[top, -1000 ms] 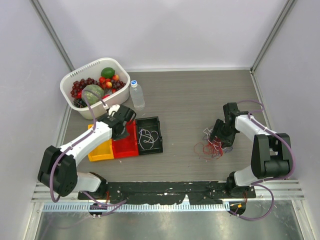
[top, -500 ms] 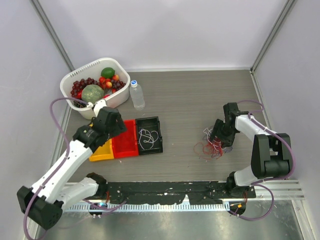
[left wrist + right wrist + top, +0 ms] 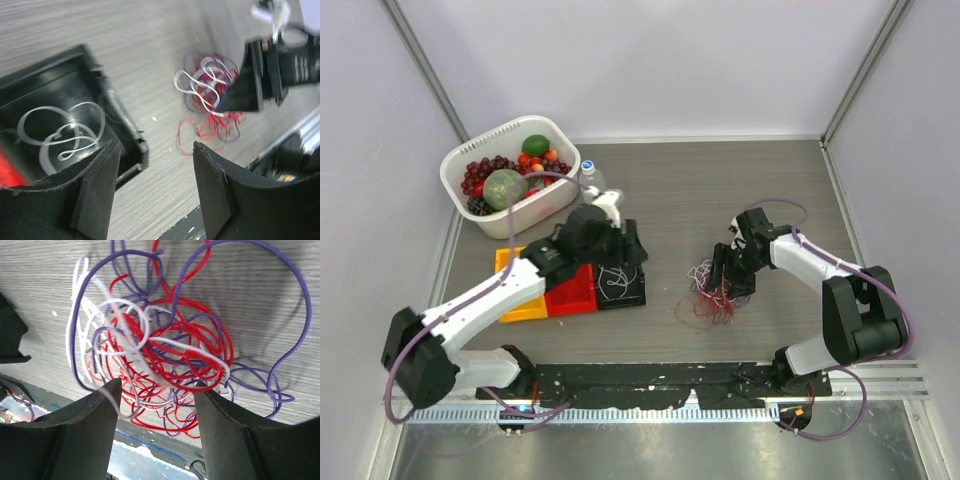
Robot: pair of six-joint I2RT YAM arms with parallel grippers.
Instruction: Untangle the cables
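Our left gripper [image 3: 156,192] is partly open, with nothing between its fingers [image 3: 95,195]. Below it and to its left sits the black bin [image 3: 117,112], and a loose white cable [image 3: 60,135] lies coiled on the bin's floor. Ahead of it and to its right, past the bin wall, the tangle [image 3: 207,97] of cables lies on the table, with our right gripper [image 3: 252,75] at its far side.

Our right gripper [image 3: 157,435] is open too, its fingers [image 3: 85,437] spread. The tangle [image 3: 160,350] of red, white and purple strands lies straight ahead of it, and some loops run in between the fingers. We cannot tell whether any strand touches a finger.

From above, the right gripper [image 3: 728,272] hangs over the tangle's [image 3: 705,300] far right part. The left gripper [image 3: 623,248] is over the black bin [image 3: 638,285]. A red bin [image 3: 570,292] and a yellow bin [image 3: 523,310] sit under the left arm. A fruit basket [image 3: 552,205] and a bottle [image 3: 591,180] stand behind that gripper.
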